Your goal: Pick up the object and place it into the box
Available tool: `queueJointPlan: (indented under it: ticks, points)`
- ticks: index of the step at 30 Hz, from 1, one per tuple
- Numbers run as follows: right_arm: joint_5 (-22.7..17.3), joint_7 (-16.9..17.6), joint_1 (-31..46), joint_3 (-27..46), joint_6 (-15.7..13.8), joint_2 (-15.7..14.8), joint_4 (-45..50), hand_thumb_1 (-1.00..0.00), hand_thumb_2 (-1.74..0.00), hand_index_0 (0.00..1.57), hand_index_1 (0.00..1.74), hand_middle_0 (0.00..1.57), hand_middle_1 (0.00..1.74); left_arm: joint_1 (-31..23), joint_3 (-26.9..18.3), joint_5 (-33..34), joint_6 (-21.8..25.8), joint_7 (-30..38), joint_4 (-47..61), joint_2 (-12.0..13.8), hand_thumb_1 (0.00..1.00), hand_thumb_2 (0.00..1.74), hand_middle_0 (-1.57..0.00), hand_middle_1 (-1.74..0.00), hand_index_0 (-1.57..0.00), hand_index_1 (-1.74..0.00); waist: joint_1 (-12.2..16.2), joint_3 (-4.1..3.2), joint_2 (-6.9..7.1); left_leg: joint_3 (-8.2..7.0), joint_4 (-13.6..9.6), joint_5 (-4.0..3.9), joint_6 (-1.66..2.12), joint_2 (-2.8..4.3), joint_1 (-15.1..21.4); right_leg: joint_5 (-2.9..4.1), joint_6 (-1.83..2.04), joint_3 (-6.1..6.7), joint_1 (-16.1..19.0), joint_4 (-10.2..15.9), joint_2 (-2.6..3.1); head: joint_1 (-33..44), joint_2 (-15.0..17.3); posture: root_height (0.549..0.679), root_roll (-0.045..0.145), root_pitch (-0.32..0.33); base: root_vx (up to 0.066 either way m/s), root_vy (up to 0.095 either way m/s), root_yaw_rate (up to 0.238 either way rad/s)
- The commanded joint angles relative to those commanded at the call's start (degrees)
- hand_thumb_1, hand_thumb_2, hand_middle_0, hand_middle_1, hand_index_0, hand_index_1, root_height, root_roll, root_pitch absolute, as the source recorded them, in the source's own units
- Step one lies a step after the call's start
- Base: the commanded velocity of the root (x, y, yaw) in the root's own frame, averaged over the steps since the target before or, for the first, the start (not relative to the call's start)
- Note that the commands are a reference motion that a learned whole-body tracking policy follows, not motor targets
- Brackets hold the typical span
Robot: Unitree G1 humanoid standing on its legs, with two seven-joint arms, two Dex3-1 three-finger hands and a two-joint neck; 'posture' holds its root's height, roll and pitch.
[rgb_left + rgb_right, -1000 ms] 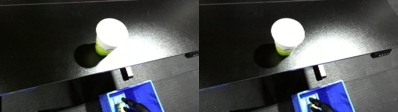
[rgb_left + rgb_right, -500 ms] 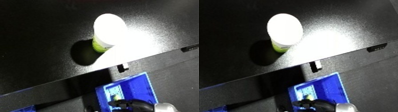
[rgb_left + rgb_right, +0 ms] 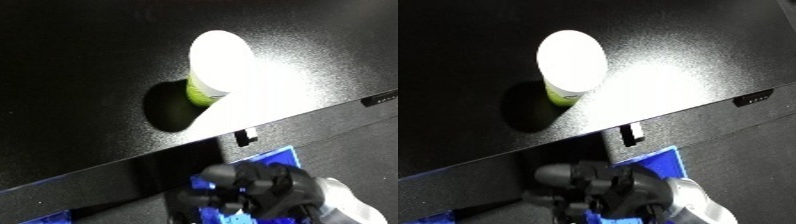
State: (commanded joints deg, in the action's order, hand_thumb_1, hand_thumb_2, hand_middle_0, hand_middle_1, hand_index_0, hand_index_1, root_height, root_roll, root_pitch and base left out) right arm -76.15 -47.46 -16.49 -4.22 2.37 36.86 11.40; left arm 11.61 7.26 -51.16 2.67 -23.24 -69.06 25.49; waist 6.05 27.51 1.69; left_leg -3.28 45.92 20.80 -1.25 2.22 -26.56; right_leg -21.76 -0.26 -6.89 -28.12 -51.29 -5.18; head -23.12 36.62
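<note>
One cup (image 3: 216, 67) nr table edge (image 3: 293, 117)

Black, finely speckled desk (image 3: 80, 75) filling most of both views, running slantwise above and beyond the fingers. Strong light pooled in a bright patch on its surface, up and to the right of the fingers; dim toward the far corners. Dark front edge of the desk (image 3: 691, 117) just above the fingers, carrying a small pale tab (image 3: 632, 133). Shadowed below that edge.
</note>
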Motion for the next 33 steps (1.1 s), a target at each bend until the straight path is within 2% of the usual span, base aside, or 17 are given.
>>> queueJointPlan:
  ticks: [5,9,13,16,18,21,24,28,33]
  points:
    - [0.1,10.6,-2.9,6.9,-10.6,-3.7,-0.3,0.0,0.0,0.0,0.0,0.0,0.0,-0.7,-1.0,1.1,-0.2,0.2,0.2,-1.4,0.0,0.0,0.0,0.0,0.0,0.0,0.7,-0.24,-0.76,-0.27,0.4,0.34,-0.06,-0.17,0.1,0.04,-0.09,0.11,0.0,-0.2,-0.14,0.8,0.1,0.622,0.04,0.015,0.038,0.036,-0.009]
    - [2.3,17.8,-3.9,12.9,-19.2,-6.0,-1.6,0.0,0.0,0.0,0.0,0.0,0.0,-1.5,-1.5,0.9,0.0,-0.1,0.1,-2.3,0.0,0.0,0.0,0.0,0.0,0.0,1.2,-0.19,-1.33,-0.68,0.6,0.59,-0.29,-0.3,0.2,0.05,-0.14,0.3,-0.2,-0.4,-0.05,1.8,0.1,0.622,0.044,0.013,0.034,0.056,-0.062]
    - [7.5,25.3,-5.0,16.4,-27.5,-5.7,-3.3,0.0,0.0,0.0,0.0,0.0,0.0,-2.0,-0.8,0.5,-0.3,0.2,1.0,-2.8,0.0,0.0,0.0,0.0,0.0,0.0,1.3,0.17,-1.8,-1.01,1.0,0.88,-0.52,-0.42,0.3,0.01,-0.26,0.58,-0.1,-0.6,0.04,1.7,0.2,0.622,0.048,0.007,0.039,0.041,-0.027]
    - [15.1,32.9,-6.2,16.6,-30.2,-3.4,-5.7,0.0,0.0,0.0,0.0,0.0,0.0,-2.3,0.0,0.3,-0.9,1.0,2.2,-3.2,0.0,0.0,0.0,0.0,0.0,0.0,1.2,0.61,-2.09,-1.1,1.3,1.04,-0.64,-0.56,0.6,-0.01,-0.43,0.84,0.2,-0.6,0.12,1.1,-0.3,0.622,0.052,0.0,0.041,0.027,-0.014]
    - [21.8,38.9,-7.4,15.3,-29.2,-1.6,-6.7,0.0,0.0,0.0,0.0,0.0,0.0,-2.5,0.3,0.2,-1.1,1.4,2.9,-3.4,0.0,0.0,0.0,0.0,0.0,0.0,1.1,0.87,-2.23,-1.07,1.3,1.0,-0.81,-0.71,0.9,-0.07,-0.68,1.04,0.3,-0.6,0.3,1.0,0.1,0.622,0.053,-0.003,0.038,0.025,-0.044]
    - [30.5,46.8,-9.4,12.6,-25.7,0.6,-7.5,0.0,0.0,0.0,0.0,0.0,0.0,-2.9,0.8,0.2,-0.7,1.7,3.4,-3.9,0.0,0.0,0.0,0.0,0.0,0.0,0.7,1.04,-2.24,-0.91,1.1,0.88,-1.08,-0.95,1.1,-0.21,-1.08,1.24,0.6,-0.4,0.58,0.5,0.4,0.622,0.055,-0.007,0.035,0.01,-0.034]
    - [36.7,51.5,-11.1,9.8,-21.5,1.8,-8.6,0.0,0.0,0.0,0.0,0.0,0.0,-3.1,1.2,0.5,-0.4,1.9,3.8,-4.3,0.0,0.0,0.0,0.0,0.0,0.0,0.2,1.15,-2.26,-0.68,0.9,0.76,-1.2,-1.18,1.4,-0.35,-1.35,1.3,0.9,-0.3,0.68,0.0,0.6,0.622,0.055,-0.01,0.036,-0.005,0.006]
    - [41.0,54.0,-13.2,5.6,-14.7,2.4,-10.2,0.0,0.0,0.0,0.0,0.0,0.0,-3.0,1.6,0.9,-0.3,2.3,4.0,-4.7,0.0,0.0,0.0,0.0,0.0,0.0,-0.4,1.21,-2.3,-0.37,0.5,0.57,-1.28,-1.46,1.7,-0.56,-1.62,1.32,1.2,-0.2,0.64,-0.8,0.7,0.622,0.056,-0.013,0.028,-0.006,0.03]
    - [41.9,54.8,-15.7,1.0,-7.7,2.9,-13.3,0.0,0.0,0.0,0.0,0.0,0.0,-2.7,2.1,1.5,-0.5,2.5,3.4,-4.6,0.0,0.0,0.0,0.0,0.0,0.0,-1.3,1.29,-2.38,0.07,0.2,0.47,-1.36,-1.78,1.9,-0.86,-1.91,1.07,1.4,-0.2,0.4,-2.6,0.8,0.622,0.057,-0.015,0.013,-0.02,0.065]
